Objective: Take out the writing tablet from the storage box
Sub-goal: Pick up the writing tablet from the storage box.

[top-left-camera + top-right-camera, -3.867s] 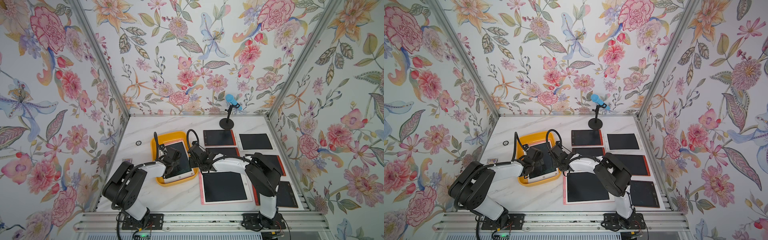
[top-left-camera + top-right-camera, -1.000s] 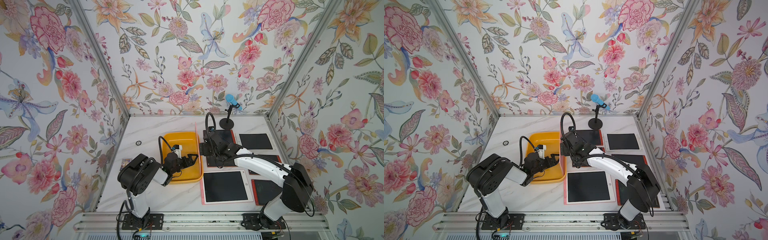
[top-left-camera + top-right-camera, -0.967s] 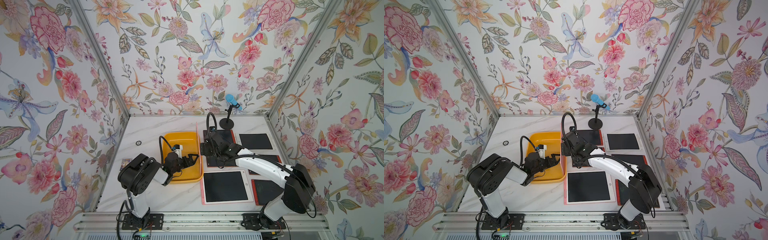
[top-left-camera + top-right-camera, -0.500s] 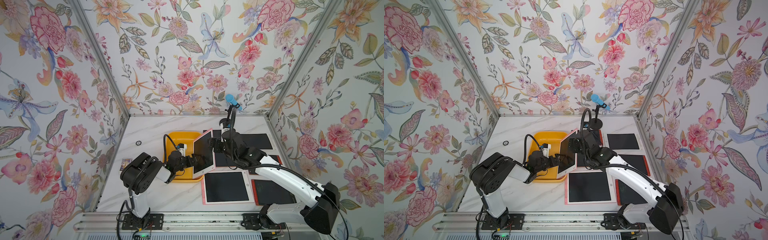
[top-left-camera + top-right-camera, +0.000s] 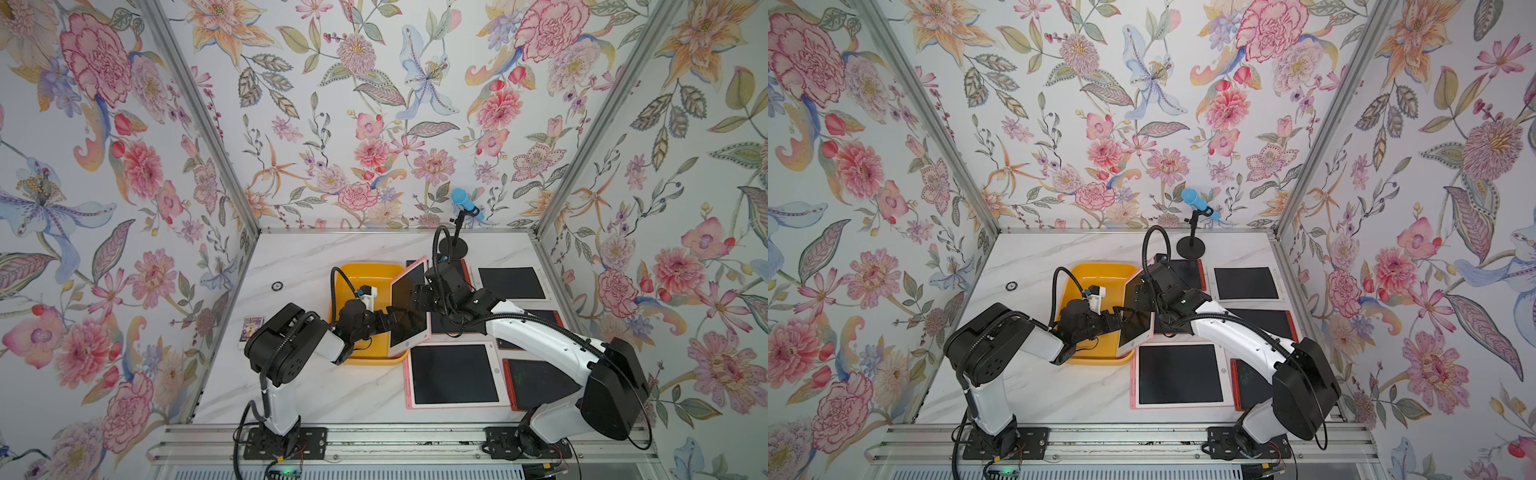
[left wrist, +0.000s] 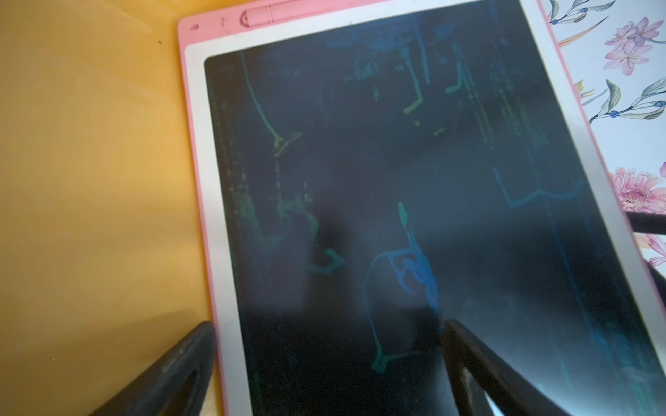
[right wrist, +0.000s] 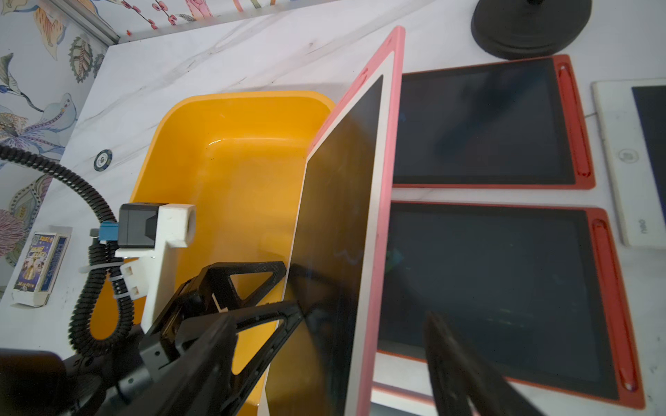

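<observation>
The pink-framed writing tablet [image 5: 409, 307] [image 5: 1134, 328] stands tilted on its long edge at the right wall of the yellow storage box [image 5: 361, 266] [image 5: 1100, 266]. Its dark screen faces the left arm. My left gripper [image 5: 388, 321] [image 6: 328, 324] is open inside the box, with both fingertips at the screen. My right gripper [image 5: 415, 297] [image 7: 329, 318] is open and straddles the tablet's raised edge, one finger on each side with a gap to each. The box floor [image 7: 234, 162] is otherwise bare.
Several tablets lie flat to the right of the box: a large pink one [image 5: 453, 374], red ones [image 7: 486, 122] and a white one [image 5: 511, 282]. A blue microphone on a black stand [image 5: 457, 245] is behind them. A small card box [image 5: 251, 326] and a ring [image 5: 277, 286] lie left.
The tablet lay flat in the box earlier and now stands on edge at the right wall. My right gripper has come left and down from above the flat tablets to its raised edge.
</observation>
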Motion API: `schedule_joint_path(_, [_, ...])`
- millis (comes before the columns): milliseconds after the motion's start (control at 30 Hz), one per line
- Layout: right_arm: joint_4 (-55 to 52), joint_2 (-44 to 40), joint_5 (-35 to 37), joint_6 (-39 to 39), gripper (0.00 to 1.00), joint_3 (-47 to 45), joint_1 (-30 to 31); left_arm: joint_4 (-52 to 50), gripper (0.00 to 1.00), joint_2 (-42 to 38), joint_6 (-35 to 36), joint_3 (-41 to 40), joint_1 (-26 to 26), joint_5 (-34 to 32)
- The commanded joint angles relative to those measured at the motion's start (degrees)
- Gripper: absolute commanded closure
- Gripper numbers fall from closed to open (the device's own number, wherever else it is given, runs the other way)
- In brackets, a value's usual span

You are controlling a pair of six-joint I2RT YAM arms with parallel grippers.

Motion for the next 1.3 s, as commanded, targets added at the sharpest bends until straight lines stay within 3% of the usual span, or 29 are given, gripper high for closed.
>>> schedule_joint_path(0, [-1.4, 0.9, -0.9, 1.5, 0.27, -0.6, -0.5, -13.1, 0.01, 4.8, 0.2, -2.2, -1.5, 1.4])
schedule_joint_path(67, [-1.4, 1.5, -1.5, 1.9, 0.37, -0.8, -0.6, -12.9, 0.01, 4.9, 0.2, -2.2, -1.5, 1.5])
schedule_joint_path(200, [-1.2, 1.5, -0.8, 3.5, 0.68, -1.1, -0.7, -12.2, 0.01, 5.4, 0.0, -2.1, -1.5, 1.7])
schedule_joint_path(367, [-0.8, 1.6, -1.4, 3.8, 0.84, -1.2, -0.6, -10.9, 0.01, 5.5, -0.6, -2.6, -1.4, 2.2])
schedule_joint_path(467, [-0.6, 1.9, -1.1, 3.9, 1.00, -1.5, -0.4, -10.6, 0.01, 5.2, -0.6, -2.8, -1.3, 2.3])
schedule_joint_path(633, [0.0, 1.3, -0.2, 3.4, 1.00, -1.4, 0.1, -10.0, 0.01, 3.5, -0.5, -4.5, 0.0, 2.7])
schedule_joint_path(867, [0.4, -1.0, 2.3, 0.7, 1.00, 1.6, 0.8, -10.5, 0.01, -2.4, 0.3, -8.6, 7.2, 4.5])
schedule_joint_path(1067, [0.3, -4.4, 6.0, -3.1, 1.00, 4.9, 2.0, -23.7, 0.01, -7.4, 6.9, -4.5, 12.5, 3.4])
schedule_joint_path(1267, [-1.7, -8.0, 8.2, -7.5, 1.00, 8.7, 2.0, -33.9, 0.01, -4.0, 10.6, 3.8, 15.6, 1.3])
